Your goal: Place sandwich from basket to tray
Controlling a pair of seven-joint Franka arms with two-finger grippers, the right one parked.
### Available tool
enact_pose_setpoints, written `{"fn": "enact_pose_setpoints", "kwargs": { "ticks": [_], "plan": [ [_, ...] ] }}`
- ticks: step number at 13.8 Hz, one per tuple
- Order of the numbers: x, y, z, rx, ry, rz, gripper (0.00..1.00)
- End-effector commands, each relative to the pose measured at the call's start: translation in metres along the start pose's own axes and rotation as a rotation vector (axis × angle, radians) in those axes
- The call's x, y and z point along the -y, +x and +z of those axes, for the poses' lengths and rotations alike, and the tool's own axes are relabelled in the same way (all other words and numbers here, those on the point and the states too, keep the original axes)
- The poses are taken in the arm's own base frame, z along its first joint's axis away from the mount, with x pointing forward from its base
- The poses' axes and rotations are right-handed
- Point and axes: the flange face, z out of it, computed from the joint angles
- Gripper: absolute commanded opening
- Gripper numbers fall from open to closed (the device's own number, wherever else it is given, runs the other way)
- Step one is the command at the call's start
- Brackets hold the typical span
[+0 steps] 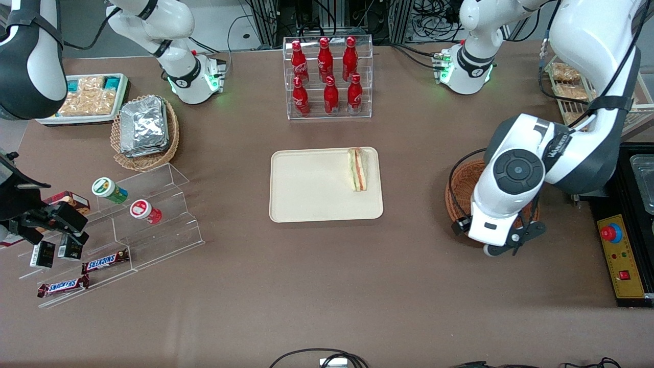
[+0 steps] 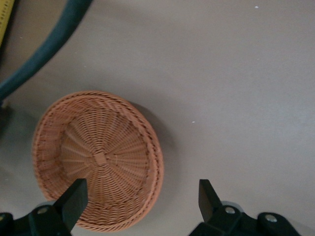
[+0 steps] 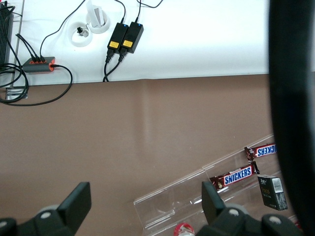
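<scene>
The sandwich (image 1: 357,169), a white-bread wedge with orange and green layers, lies on the beige tray (image 1: 306,194) near the tray's edge toward the working arm's end. The reddish-brown wicker basket (image 1: 461,186) stands on the table toward the working arm's end, mostly covered by the arm in the front view. In the left wrist view the basket (image 2: 98,157) is empty. My left gripper (image 2: 141,187) hangs above the basket's rim and the bare table beside it, open and holding nothing. In the front view the gripper (image 1: 511,241) points down at the basket's edge nearer the camera.
A clear rack of red bottles (image 1: 327,76) stands farther back than the tray. A tan wicker basket of foil packets (image 1: 145,130), a white snack tray (image 1: 87,97) and an acrylic stepped stand (image 1: 127,220) lie toward the parked arm's end. A black control box (image 1: 621,260) sits beside the basket.
</scene>
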Motion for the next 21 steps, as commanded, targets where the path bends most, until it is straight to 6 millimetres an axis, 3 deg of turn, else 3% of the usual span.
{"fn": "enact_pose_setpoints", "kwargs": {
  "ticks": [1, 7, 12, 17, 21],
  "plan": [
    [0.02, 0.002, -0.02, 0.016, 0.005, 0.038, 0.99],
    [0.087, 0.02, -0.053, 0.07, -0.051, 0.093, 0.99],
    [0.143, 0.017, -0.085, 0.088, -0.107, 0.204, 0.99],
    [0.178, -0.011, -0.117, 0.088, -0.146, 0.33, 0.99],
    [0.202, -0.021, -0.134, 0.093, -0.213, 0.405, 0.99]
  ]
}}
